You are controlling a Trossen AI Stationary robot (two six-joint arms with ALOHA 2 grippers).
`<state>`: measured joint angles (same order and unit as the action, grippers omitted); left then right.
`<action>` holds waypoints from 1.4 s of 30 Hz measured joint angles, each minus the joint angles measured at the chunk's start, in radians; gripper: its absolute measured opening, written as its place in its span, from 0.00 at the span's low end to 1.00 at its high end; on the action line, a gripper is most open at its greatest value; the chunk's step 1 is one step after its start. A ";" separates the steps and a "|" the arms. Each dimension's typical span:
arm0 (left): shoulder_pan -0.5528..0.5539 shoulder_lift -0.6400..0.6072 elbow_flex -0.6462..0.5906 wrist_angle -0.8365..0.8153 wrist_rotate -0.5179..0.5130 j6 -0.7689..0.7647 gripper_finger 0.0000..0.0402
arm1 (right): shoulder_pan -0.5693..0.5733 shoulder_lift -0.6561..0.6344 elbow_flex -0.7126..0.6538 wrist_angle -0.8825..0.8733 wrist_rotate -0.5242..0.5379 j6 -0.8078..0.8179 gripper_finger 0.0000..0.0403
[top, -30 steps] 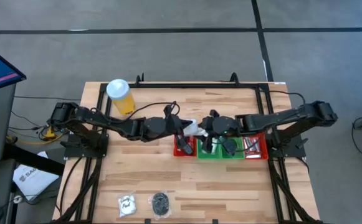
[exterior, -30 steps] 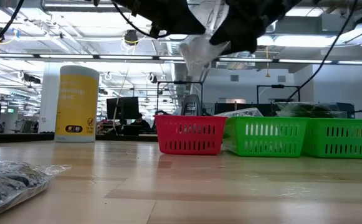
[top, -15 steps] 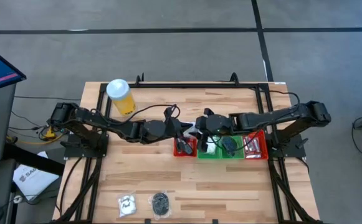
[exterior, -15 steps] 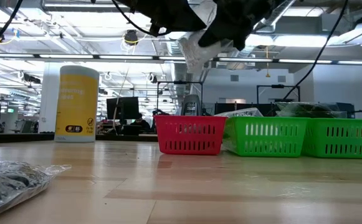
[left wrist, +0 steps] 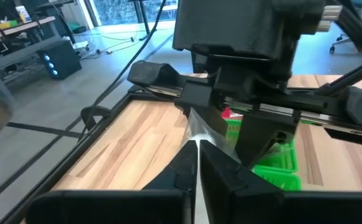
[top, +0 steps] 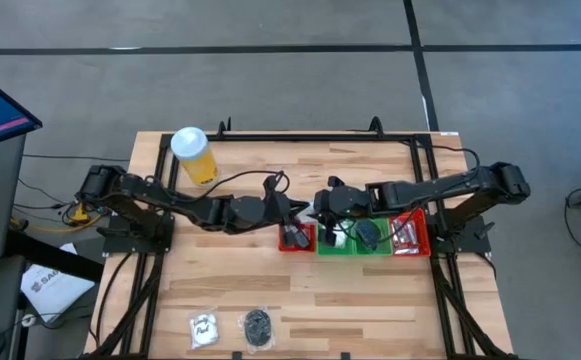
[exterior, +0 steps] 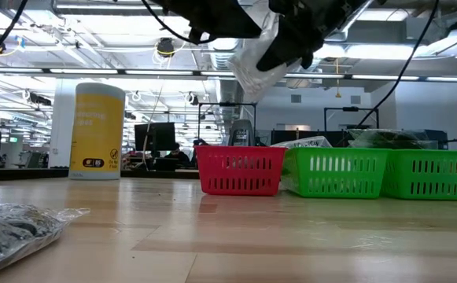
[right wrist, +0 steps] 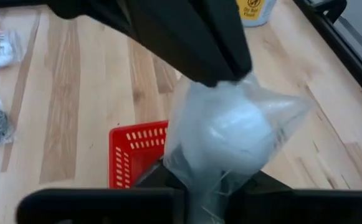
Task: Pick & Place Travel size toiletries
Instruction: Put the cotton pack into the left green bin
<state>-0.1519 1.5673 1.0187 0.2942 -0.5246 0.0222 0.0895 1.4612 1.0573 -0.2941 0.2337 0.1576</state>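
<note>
A clear bag [right wrist: 230,134] with a white round piece inside hangs in the air above the red tray [top: 295,238]. It is between my two grippers and shows in the low view too [exterior: 253,64]. My left gripper [left wrist: 196,146] comes from the table's left and is shut on one end of the bag. My right gripper [right wrist: 199,186] comes from the right and is shut on the other end. A white sachet [top: 203,327] and a bag of black pieces [top: 258,325] lie flat at the table's near edge. My left gripper pinches the bag's thin edge [left wrist: 195,127] between its two fingers, which come about level from the table's left. The bag is lifted clear of the trays. My right gripper pinches the bag's opposite end [right wrist: 200,177] between its two fingers [right wrist: 162,177], coming from the table's right. The bulge with the white piece sits just beyond its fingertips, clear of the table.
A row of trays stands mid-table: the red one, two green trays [top: 355,238] and another red tray [top: 408,236], with items inside. A yellow cylinder with a white lid [top: 194,155] stands at the far left. Bare wood lies between the trays and the near edge.
My right gripper has closed on the free end of the bag held by my left gripper. The bag has stayed lifted above the red tray.
</note>
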 joint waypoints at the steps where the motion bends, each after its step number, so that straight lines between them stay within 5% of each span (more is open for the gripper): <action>1: -0.003 -0.005 0.000 -0.007 0.000 0.000 0.03 | 0.000 0.000 0.000 -0.004 0.000 0.000 0.07; 18: -0.090 -0.045 -0.001 -0.189 -0.008 -0.093 0.10 | 0.037 -0.001 0.000 -0.270 -0.085 0.026 0.03; 42: -0.430 -0.045 -0.001 -0.236 -0.003 -0.215 0.10 | 0.127 -0.001 -0.014 -0.398 -0.105 -0.006 0.08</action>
<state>-0.5819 1.5227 1.0180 0.0586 -0.5274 -0.1925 0.2167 1.4605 1.0435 -0.6924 0.1284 0.1511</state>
